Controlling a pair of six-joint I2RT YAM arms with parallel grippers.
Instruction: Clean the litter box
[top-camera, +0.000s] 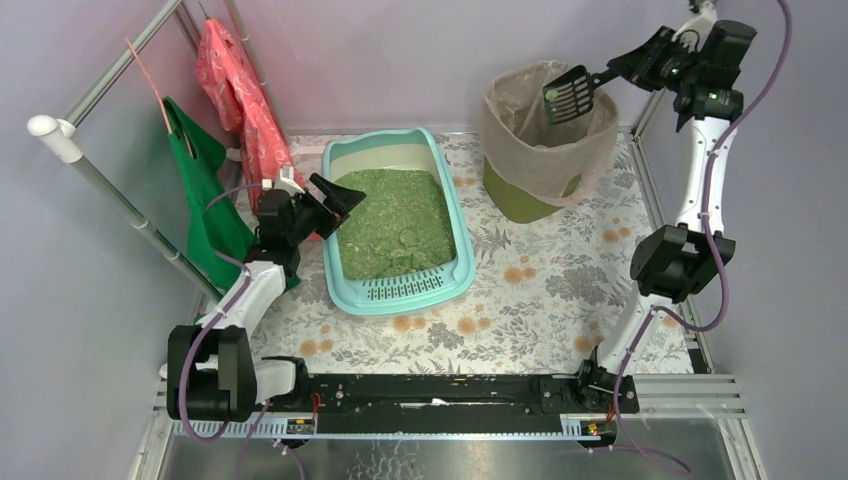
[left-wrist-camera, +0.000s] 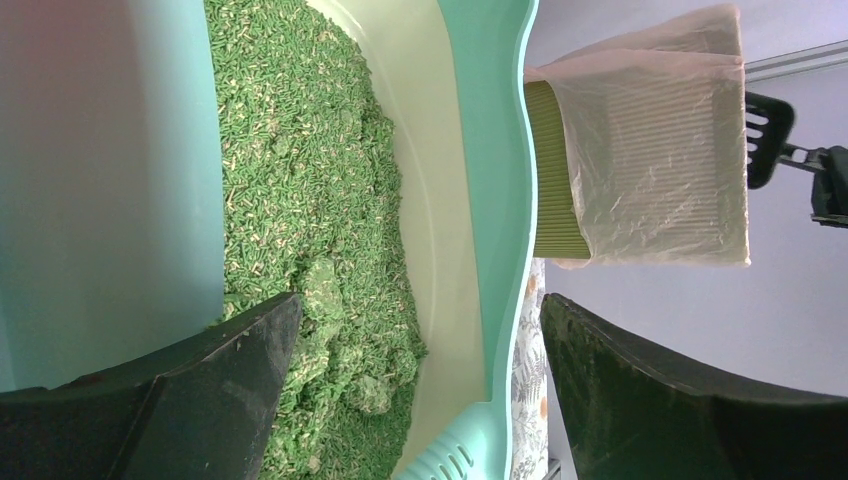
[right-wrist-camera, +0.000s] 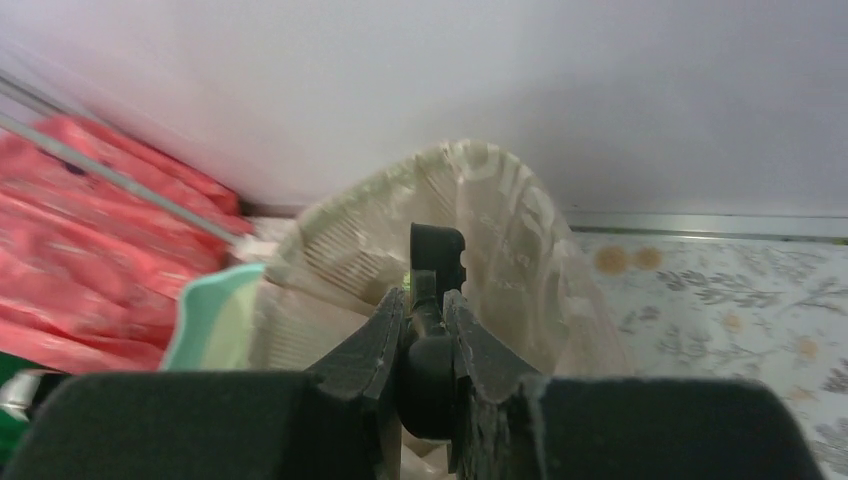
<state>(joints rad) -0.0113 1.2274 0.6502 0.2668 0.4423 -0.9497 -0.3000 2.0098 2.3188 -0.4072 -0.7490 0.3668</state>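
The pale turquoise litter box (top-camera: 457, 214) lies mid-table, its slotted step toward me, with green granules (top-camera: 392, 222) inside. My left gripper (top-camera: 345, 197) hangs open over the box's left rim. In the left wrist view the left gripper (left-wrist-camera: 420, 300) spans clumped granules (left-wrist-camera: 360, 390) and the far rim (left-wrist-camera: 500, 150), gripping nothing. My right gripper (top-camera: 612, 70) is shut on the handle of a black slotted scoop (top-camera: 570, 93). The scoop is held over the olive bin (top-camera: 545, 140) lined with a beige bag. In the right wrist view the right gripper (right-wrist-camera: 425, 297) clamps the scoop (right-wrist-camera: 437, 255) handle above the bag (right-wrist-camera: 520, 230).
A red cloth (top-camera: 235, 95) and a green cloth (top-camera: 205, 190) hang from a metal rack (top-camera: 100, 170) at the left, close to my left arm. A floral mat (top-camera: 540, 290) covers the table. Walls enclose the back and both sides.
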